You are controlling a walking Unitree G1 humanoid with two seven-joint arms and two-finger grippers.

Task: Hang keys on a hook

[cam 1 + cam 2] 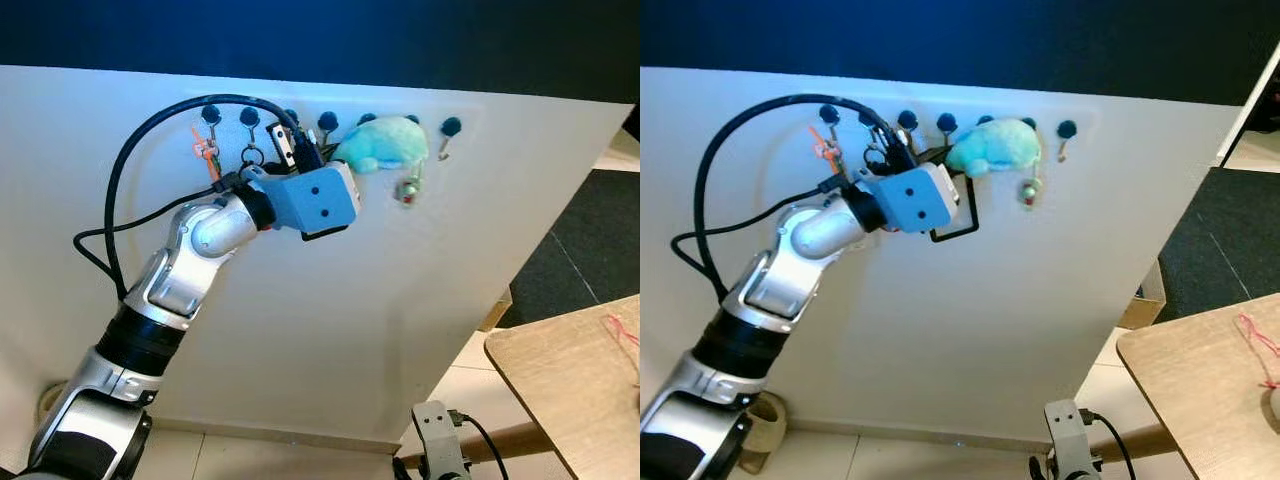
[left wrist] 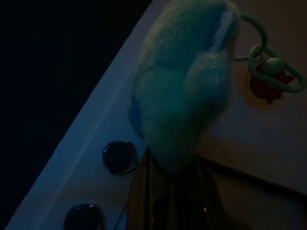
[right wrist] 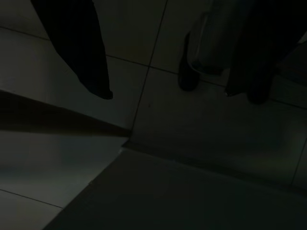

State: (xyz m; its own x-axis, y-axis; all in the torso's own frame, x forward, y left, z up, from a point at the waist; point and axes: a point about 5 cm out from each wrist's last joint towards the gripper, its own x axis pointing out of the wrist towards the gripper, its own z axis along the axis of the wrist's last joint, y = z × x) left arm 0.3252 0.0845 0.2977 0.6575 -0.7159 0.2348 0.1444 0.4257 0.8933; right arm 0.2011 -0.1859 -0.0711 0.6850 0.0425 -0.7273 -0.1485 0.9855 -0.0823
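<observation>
White wall (image 1: 330, 330) with hooks (image 1: 327, 122), left end effector (image 1: 318, 152) raised, pinching teal plush keychain (image 1: 383, 143), right end effector (image 3: 168, 91) spread.

The scene is viewed from the head by two eye cameras, aimed forward and slightly down at a white wall panel (image 1: 330, 330) with a row of dark hooks (image 1: 327, 122). The same panel, hooks and raised left arm (image 1: 190, 260) are shared by both, shifted a little sideways between them. The left wrist camera is pointed along its fingers, very close to a fluffy turquoise keyring (image 2: 184, 86) just ahead of the jaws, a hook knob (image 2: 119, 156) beside them. The right wrist camera is directed down at a dim tiled floor (image 3: 144, 143), beyond two parted fingertips (image 3: 98, 88).
</observation>
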